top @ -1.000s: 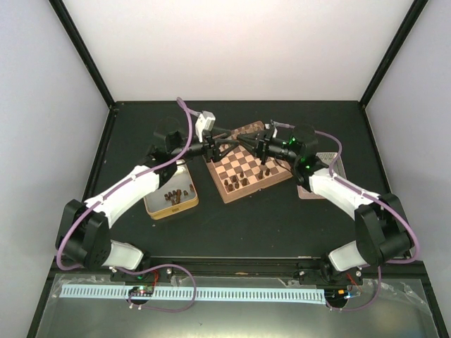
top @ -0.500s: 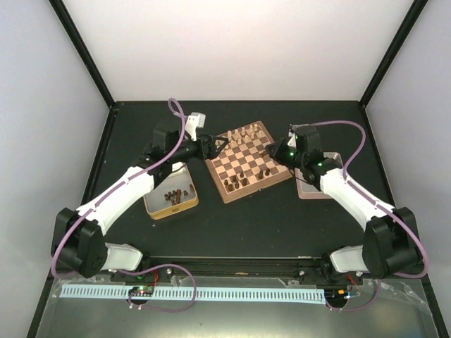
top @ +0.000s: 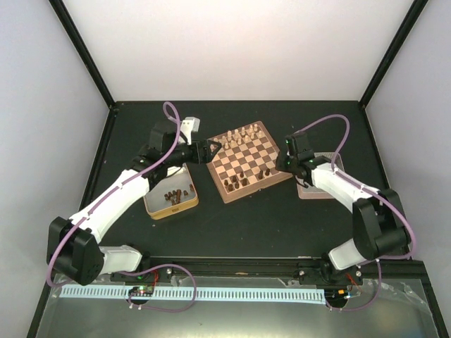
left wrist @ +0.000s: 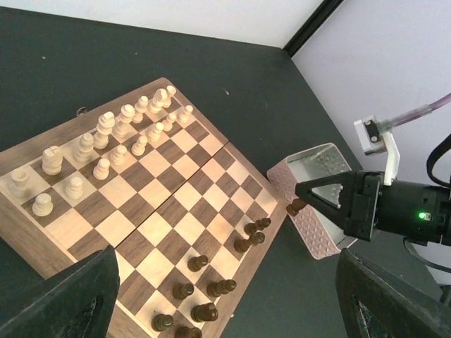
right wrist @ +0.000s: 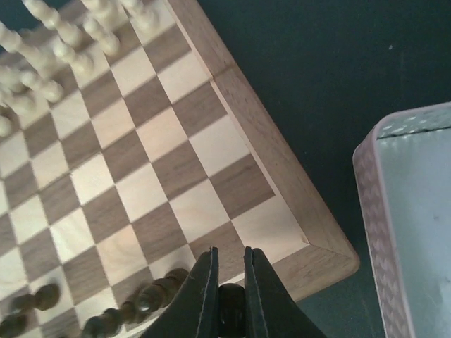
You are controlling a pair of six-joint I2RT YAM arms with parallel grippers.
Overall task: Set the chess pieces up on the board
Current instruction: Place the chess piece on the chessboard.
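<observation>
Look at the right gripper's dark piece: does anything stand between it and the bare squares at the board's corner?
Nothing visible does. The right gripper, shut on a dark chess piece, sits at a corner of the board; the other dark pieces stand to one side.

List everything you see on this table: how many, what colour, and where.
board: one, tan and brown checks, mid-table
pale pieces: about sixteen, cream, two rows on the board's far side
dark pieces: about ten, dark brown, on the board's near side; several more in the gold tin
gold tin: one, left of the board
pink tin: one, right of the board
table: one, black
left gripper: open, at the board's left corner
right gripper: shut on a dark piece, by the board's right corner
</observation>
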